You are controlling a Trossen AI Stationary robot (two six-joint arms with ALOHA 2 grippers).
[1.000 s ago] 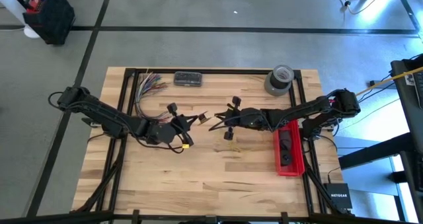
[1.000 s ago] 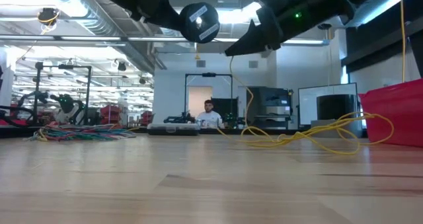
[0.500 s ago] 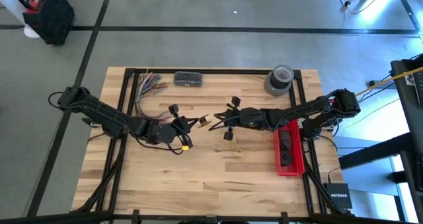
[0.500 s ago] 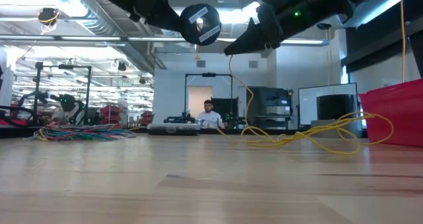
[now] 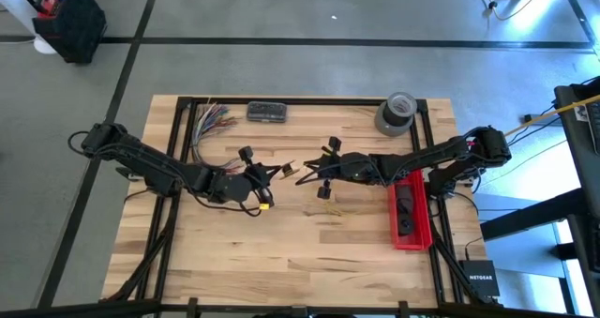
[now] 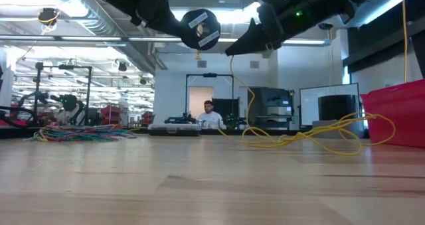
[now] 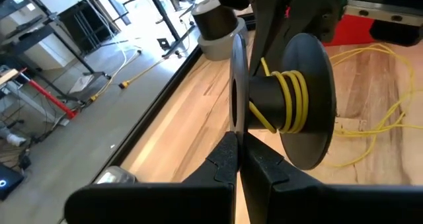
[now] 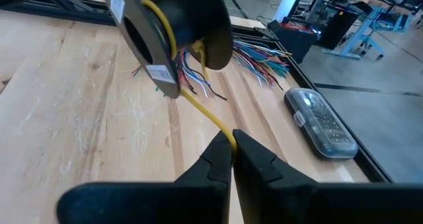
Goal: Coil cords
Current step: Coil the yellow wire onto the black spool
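A black spool [image 7: 284,98] hangs above the middle of the table, with a few turns of yellow cord [image 7: 292,100] around its hub. My left gripper [image 5: 270,175] is shut on the spool. My right gripper [image 5: 302,178] faces it from the right and is shut on the cord [image 8: 198,108], which runs from the spool [image 8: 173,32] to its fingertips. The rest of the cord [image 6: 305,136] lies in loose loops on the wood below the right arm, also seen as the loose cord [image 7: 380,108] in the left wrist view. My left gripper pinches the rim of the spool's nearer flange [image 7: 236,115] between its two fingers, coming almost level from the table's left. The spool hangs clear of the table, its axis lying across the fingers. My right gripper pinches the cord [image 8: 228,135] between its fingertips, a short way from the spool. It comes slanting slightly down from the table's right. The stretch of cord up to the spool runs nearly straight.
A red bin [image 5: 411,210] stands at the right and a roll of tape [image 5: 396,112] at the far right. A clear case [image 5: 267,112] and a bundle of multicoloured wires [image 5: 211,121] lie at the far left. Beyond the table a person [image 6: 210,115] sits in the room.
The spool in my left gripper has sunk a little, as the low view shows. Both arms have otherwise stayed in place.
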